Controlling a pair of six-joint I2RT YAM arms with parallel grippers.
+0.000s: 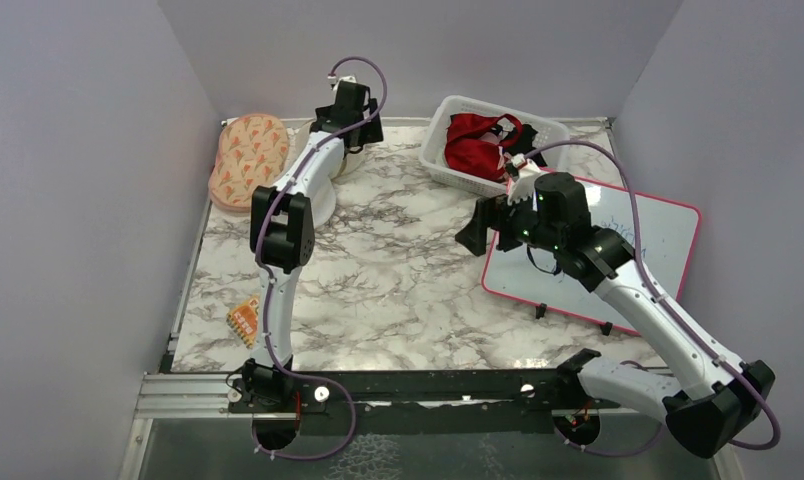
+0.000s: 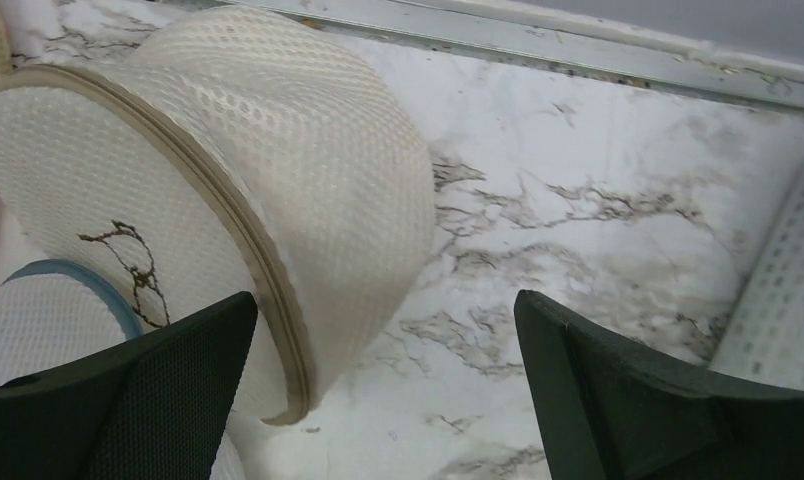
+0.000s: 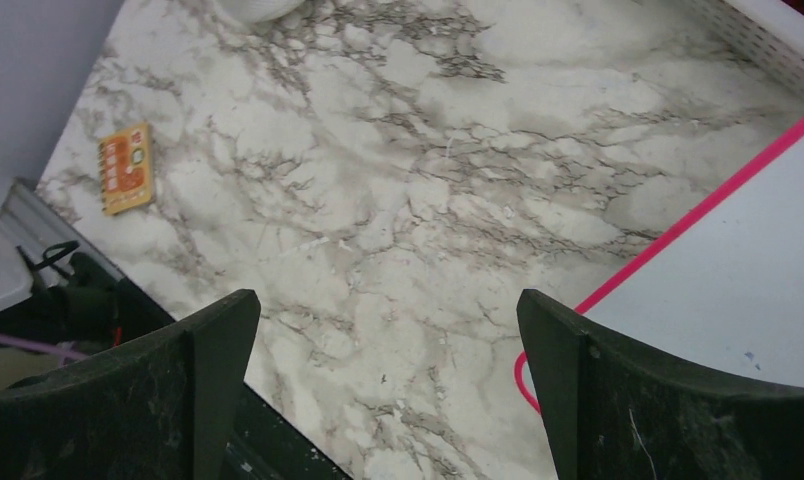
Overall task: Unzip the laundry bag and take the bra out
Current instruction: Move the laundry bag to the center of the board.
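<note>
Basket (image 1: pixel 436 142) holds red garment (image 1: pixel 471 145); laundry bag (image 2: pixel 308 150) shut; left fingers (image 2: pixel 128 400), right fingers (image 3: pixel 128 400) wide.

The left arm (image 1: pixel 313 170) and right arm (image 1: pixel 646 300) have white links and black joints. A purple cable (image 1: pixel 363 58) runs behind each pincer's black, textured fingers (image 2: pixel 128 410).

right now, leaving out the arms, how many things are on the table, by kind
pouches: 3 (laundry bag, orange-patterned pouch, blue-rimmed pouch)
basket: 1
red garment: 1
whiteboard: 1
orange notebook: 1
total: 7
</note>
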